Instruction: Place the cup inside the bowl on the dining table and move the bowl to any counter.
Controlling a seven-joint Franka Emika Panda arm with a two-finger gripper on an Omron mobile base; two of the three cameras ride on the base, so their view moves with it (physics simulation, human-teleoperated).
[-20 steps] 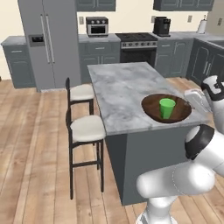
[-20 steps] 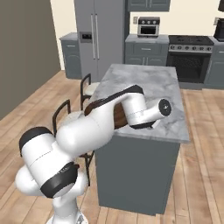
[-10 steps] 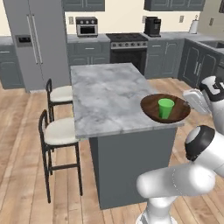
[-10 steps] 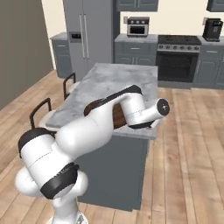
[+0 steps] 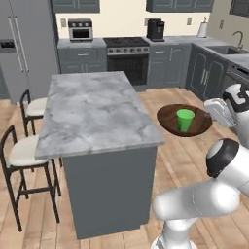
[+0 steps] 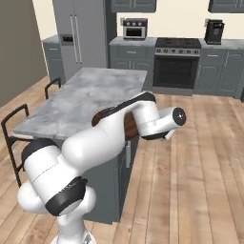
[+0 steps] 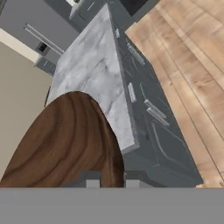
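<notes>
- Gripper [image 5: 210,116] of the white arm is clenched on the near rim of the wide, shallow, dark brown wooden bowl [image 5: 171,116], holding it up in the air beside the island, clear of its top.
- Small bright green tumbler-shaped cup [image 5: 185,120] stands upright inside that bowl, just in front of the gripper, near the bowl's middle.
- Long island dining table with a white, grey-veined marble top and dark grey base [image 5: 92,111] lies beyond the bowl, on the far side from the gripper; in the left base view the bowl hangs apart from the table's edge, over the wooden floor [image 5: 187,160].
- From the hand view the bowl's brown grained underside [image 7: 70,144] sits directly above the finger tips [image 7: 92,183], with the marble top [image 7: 94,70] and the table's grey side further out.
- In the right base view the arm's forearm covers most of the bowl [image 6: 100,116].
- Grey-white marble-look counter with an inset steel sink and faucet [image 5: 232,52] runs along the wall to the gripper's right, well apart from it.
</notes>
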